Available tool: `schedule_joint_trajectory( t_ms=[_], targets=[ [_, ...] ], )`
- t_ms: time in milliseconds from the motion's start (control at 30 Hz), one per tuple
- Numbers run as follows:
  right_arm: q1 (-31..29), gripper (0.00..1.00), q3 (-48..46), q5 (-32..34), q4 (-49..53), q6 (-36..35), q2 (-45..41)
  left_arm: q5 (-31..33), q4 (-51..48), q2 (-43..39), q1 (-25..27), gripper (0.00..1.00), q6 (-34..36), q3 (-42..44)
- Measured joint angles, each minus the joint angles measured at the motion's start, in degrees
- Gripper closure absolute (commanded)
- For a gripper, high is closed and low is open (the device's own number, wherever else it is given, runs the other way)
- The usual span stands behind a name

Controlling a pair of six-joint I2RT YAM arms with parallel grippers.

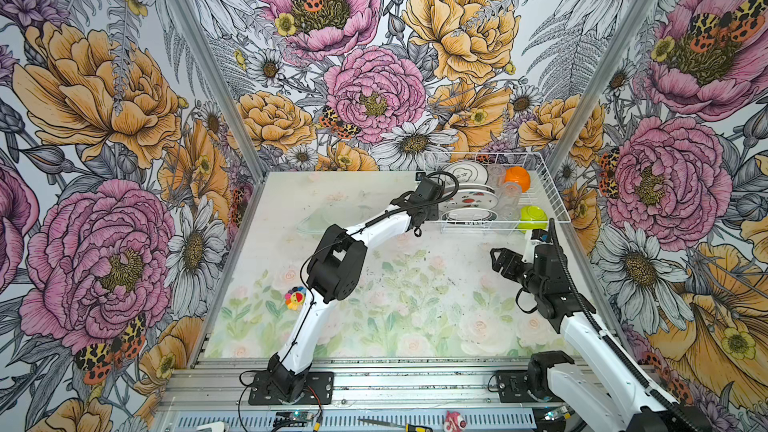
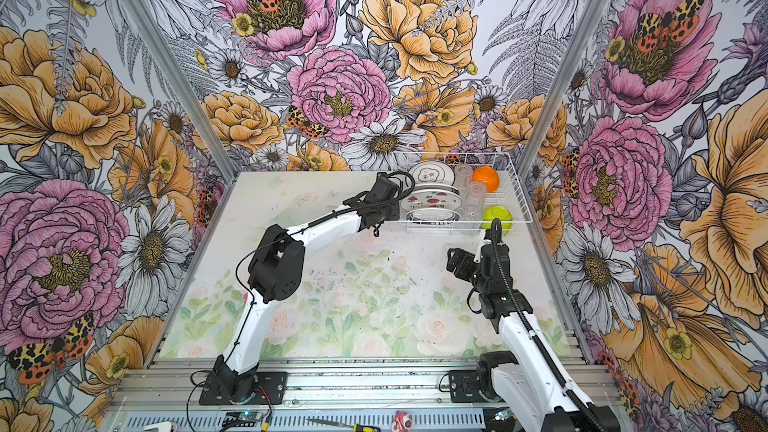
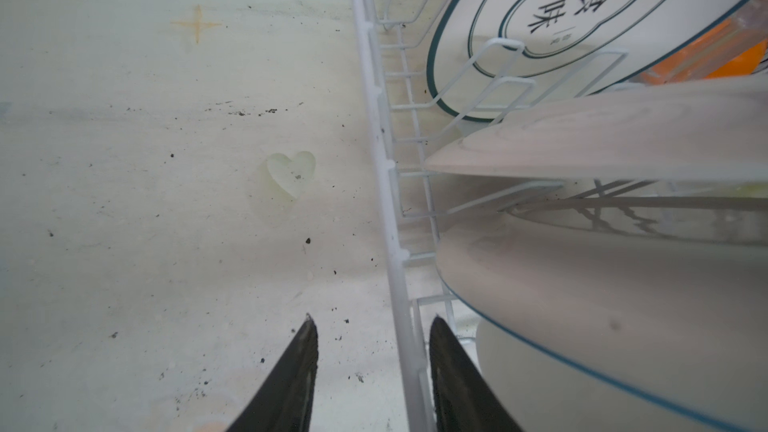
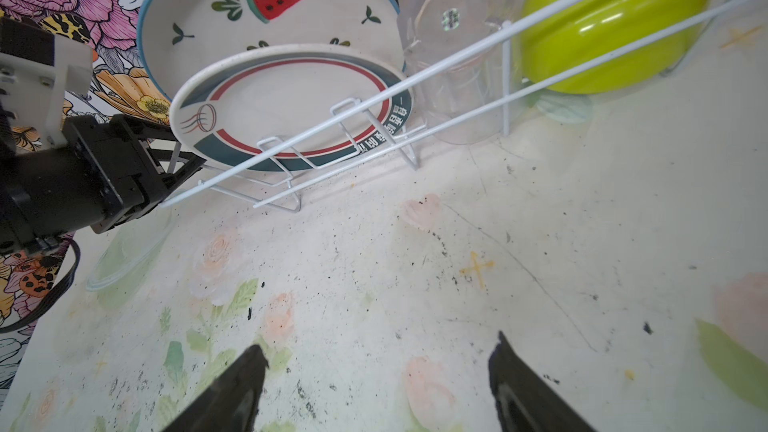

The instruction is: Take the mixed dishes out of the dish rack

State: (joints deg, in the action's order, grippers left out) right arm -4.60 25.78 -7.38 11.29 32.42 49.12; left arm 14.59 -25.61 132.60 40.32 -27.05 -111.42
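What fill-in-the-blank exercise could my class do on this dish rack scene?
1. The plate behind the front plate shows a printed ____.
2. The lime-green bowl sits in the dish rack's near ____-hand corner.
3. The left gripper's jaws straddle the rack's ____.

Missing words: watermelon; right; side wall

1. On the rearmost plate [image 3: 582, 14] in the dish rack [image 3: 388, 184] you can read two large dark characters, 食味, inside a scalloped teal outline; the tiny characters above and below them are too small to make out.
2. On the front plate [image 4: 286, 105] a dark rim band carries white characters, upside down and partly hidden behind a rack wire; one looks like 日, but you cannot read the rest.
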Motion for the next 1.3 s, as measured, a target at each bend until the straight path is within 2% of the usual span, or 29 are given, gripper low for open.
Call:
schedule_joint_trajectory(
  t_ms=[367, 533, 667, 833, 1300],
  targets=[
    [0.0, 0.15, 0.3, 0.2, 1.5, 0.6, 0.1, -0.1, 0.2, 0.3, 0.1, 0.67, 0.0, -0.4],
    [0.1, 0.14, 0.4, 0.7, 2.1, 0.8, 0.0, -0.2, 3.1, -0.6, 0.1, 0.68, -0.5, 2.1],
    [0.3, 0.14, 1.4, 0.7, 3.4, 0.8, 0.0, -0.2, 5.0, -2.3, 0.1, 0.73, -1.4, 5.2],
    [0.5, 0.14, 2.7, 0.6, 3.8, 0.6, 0.1, -0.2, 6.9, -6.0, 0.0, 0.74, -1.6, 11.1],
    [1.7, 0.13, 5.7, -0.5, 6.9, -0.8, 1.0, -0.5, 12.0, -23.1, 0.0, 0.74, -2.9, 36.1]
  ],
)
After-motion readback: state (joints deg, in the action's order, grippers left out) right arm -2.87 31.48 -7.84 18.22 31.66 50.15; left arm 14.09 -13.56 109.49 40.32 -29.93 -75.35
